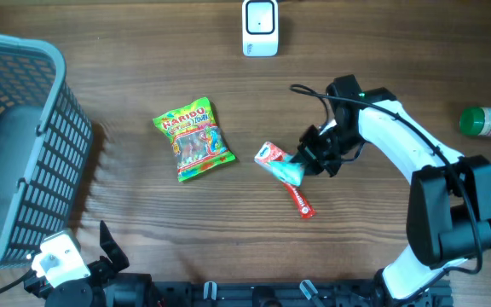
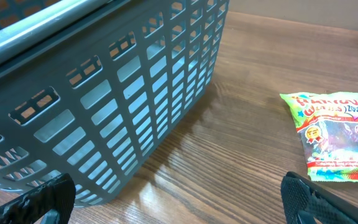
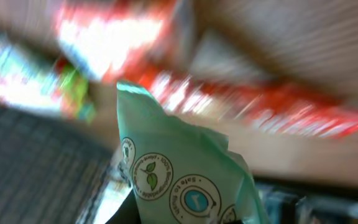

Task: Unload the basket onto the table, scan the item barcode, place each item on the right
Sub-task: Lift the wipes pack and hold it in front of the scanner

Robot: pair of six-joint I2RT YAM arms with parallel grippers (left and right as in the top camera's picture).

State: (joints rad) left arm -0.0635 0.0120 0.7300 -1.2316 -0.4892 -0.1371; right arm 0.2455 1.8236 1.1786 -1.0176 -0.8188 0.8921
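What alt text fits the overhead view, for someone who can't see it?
The right claw grips a mint-green plastic packet beside a red-and-white wrapper at the middle of a wooden table. A colourful Haribo sweet bag lies to the left, a grey plastic basket far left, a white scanner at the top edge.

A wood-grain table [image 1: 143, 230], smooth with a soft sheen, carries a grey moulded-plastic basket [image 2: 135, 93] with dull lattice walls. The sweets bag [image 1: 193, 140] is glossy, crinkled plastic film. The mint-green pouch [image 3: 179, 180] is a smoother film with a satin finish. The scanner [image 1: 260, 27] has a shiny white plastic shell, and the right arm [image 1: 399, 136] has smooth white and black casings.
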